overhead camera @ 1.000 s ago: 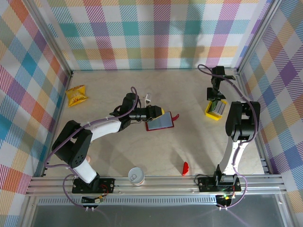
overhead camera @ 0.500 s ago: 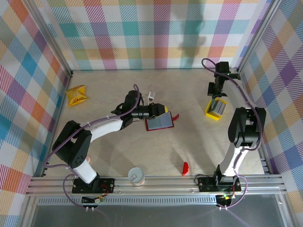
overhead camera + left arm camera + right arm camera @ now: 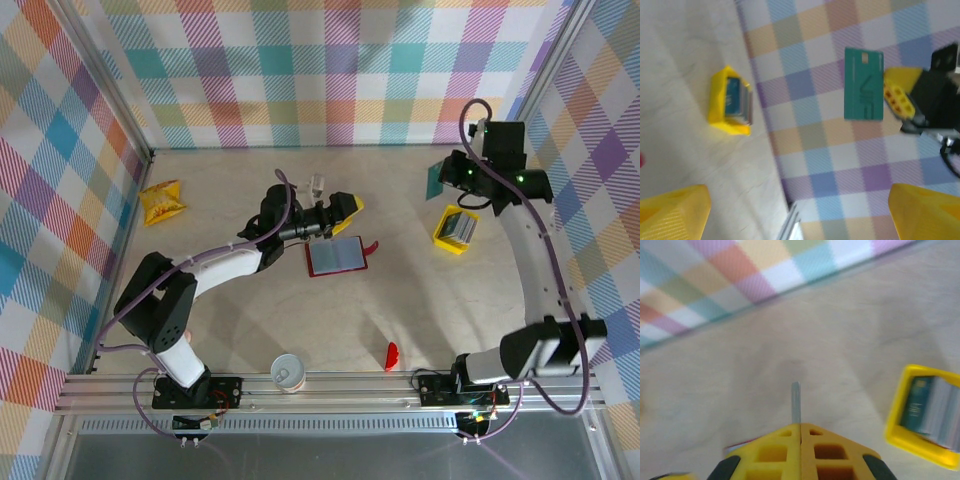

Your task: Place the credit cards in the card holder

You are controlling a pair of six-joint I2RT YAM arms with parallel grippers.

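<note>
Right claw (image 3: 800, 427) clenches a teal card (image 3: 796, 401), edge-on and blurred; left claw (image 3: 346, 206) gapes released.

Bare tabletop (image 3: 420, 300) between card holder (image 3: 337, 257) and yellow card tray (image 3: 456, 229), left gripper (image 3: 350, 205) seemingly just behind holder

No legible text; markings on teal card (image 3: 863, 83) too blurred to read.

Teal card (image 3: 863, 83) in yellow fingers (image 3: 899, 95)
</note>
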